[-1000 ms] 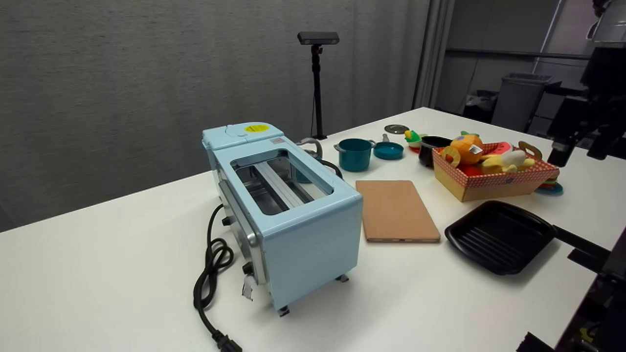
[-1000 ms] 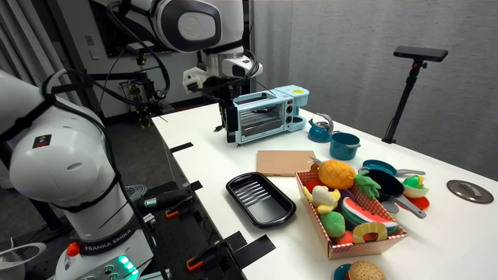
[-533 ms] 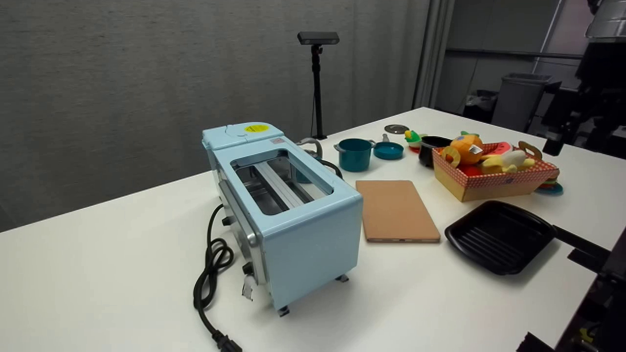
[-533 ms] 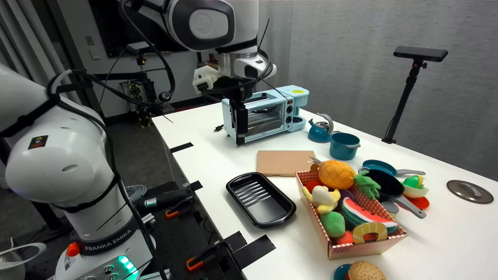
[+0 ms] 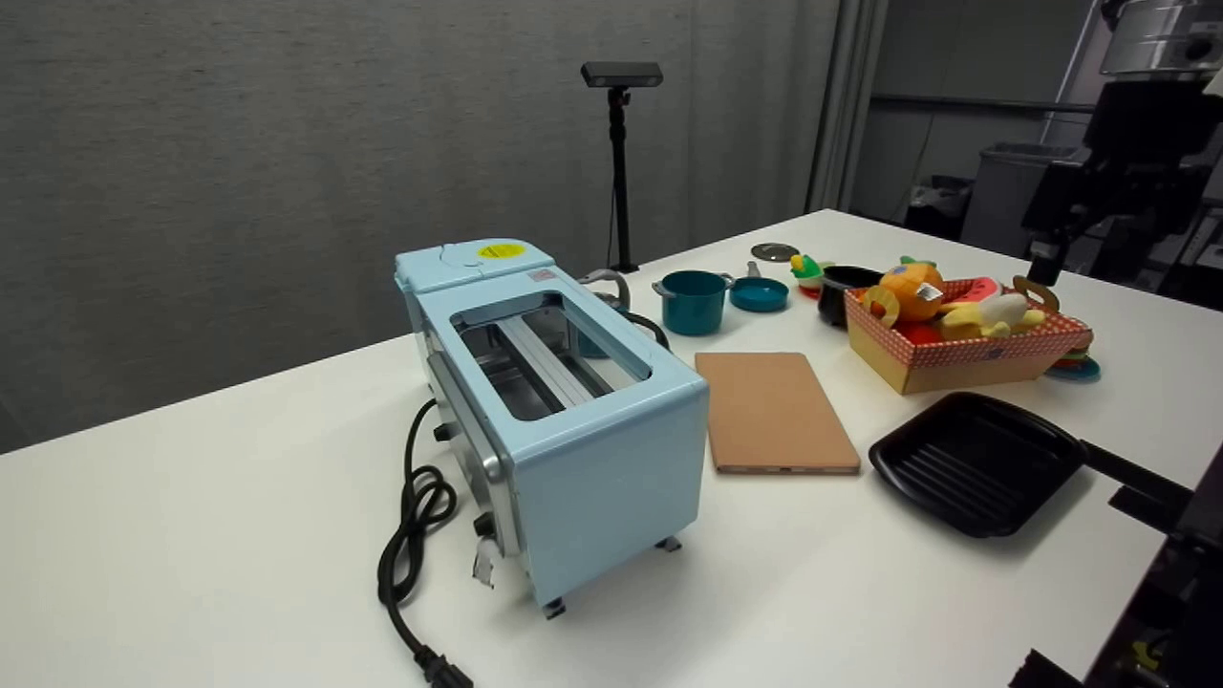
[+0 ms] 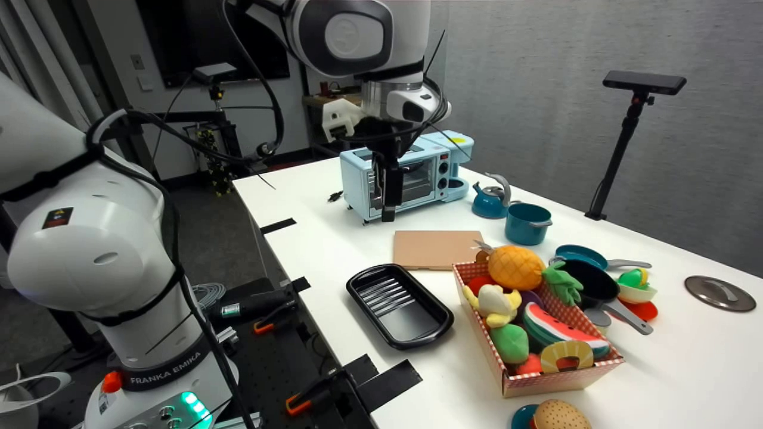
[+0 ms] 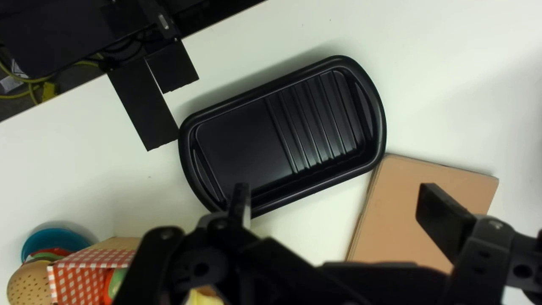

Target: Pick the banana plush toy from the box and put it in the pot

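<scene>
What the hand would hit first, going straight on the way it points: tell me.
Probably the grill pan, which in the wrist view lies ahead of the open, downward-pointing hand. Depth is unclear, so the board or the table beside it might come first.

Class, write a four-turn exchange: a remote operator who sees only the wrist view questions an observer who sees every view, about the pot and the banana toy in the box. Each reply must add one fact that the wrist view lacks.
Operator: My wrist view shows the black grill pan but not the pot. Where is it?
Observer: In an exterior view, it stands upright beside the blue kettle.
Operator: I can't make out how the banana plush toy lies in the box. What's around it?
Observer: In an exterior view, it lies between the orange pineapple toy and the green toy.
</scene>
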Motion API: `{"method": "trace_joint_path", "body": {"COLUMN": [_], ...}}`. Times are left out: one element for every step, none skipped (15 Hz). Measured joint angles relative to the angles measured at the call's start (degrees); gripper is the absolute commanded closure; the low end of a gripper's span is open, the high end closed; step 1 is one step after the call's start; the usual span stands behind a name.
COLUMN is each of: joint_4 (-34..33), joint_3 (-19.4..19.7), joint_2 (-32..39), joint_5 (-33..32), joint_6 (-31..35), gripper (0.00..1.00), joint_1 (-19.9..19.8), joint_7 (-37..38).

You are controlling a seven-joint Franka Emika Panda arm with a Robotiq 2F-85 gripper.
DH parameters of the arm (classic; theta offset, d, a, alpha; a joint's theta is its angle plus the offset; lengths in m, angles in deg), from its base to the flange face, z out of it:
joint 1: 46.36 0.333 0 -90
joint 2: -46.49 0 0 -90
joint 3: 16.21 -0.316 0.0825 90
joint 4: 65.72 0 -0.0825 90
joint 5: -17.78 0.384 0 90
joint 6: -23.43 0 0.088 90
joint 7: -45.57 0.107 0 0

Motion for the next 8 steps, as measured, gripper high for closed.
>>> {"method": "trace_joint_path", "body": {"joint_4": [-0.7,-1.4,-2.0,-2.6,-3.3,-3.9,-4.6,-5.3], "joint_3": [0.1,0.2,0.3,0.3,0.5,0.7,1.0,1.5], "joint_2": [0.9,1.7,2.5,3.3,4.1,5.0,5.8,6.5], "joint_5": [0.0,0.0,0.0,0.0,0.0,0.0,0.0,0.0], "joint_6": [0.0,0.1,0.3,0.6,0.8,1.1,1.5,1.7], "gripper": [0.00,0.00,0.00,0.00,0.00,0.00,0.00,0.00], "joint_1": [0.0,0.0,0.0,0.0,0.0,0.0,-0.1,-0.1], "joint_7": [0.0,0.0,0.0,-0.1,-0.1,-0.1,-0.2,-0.3]}}
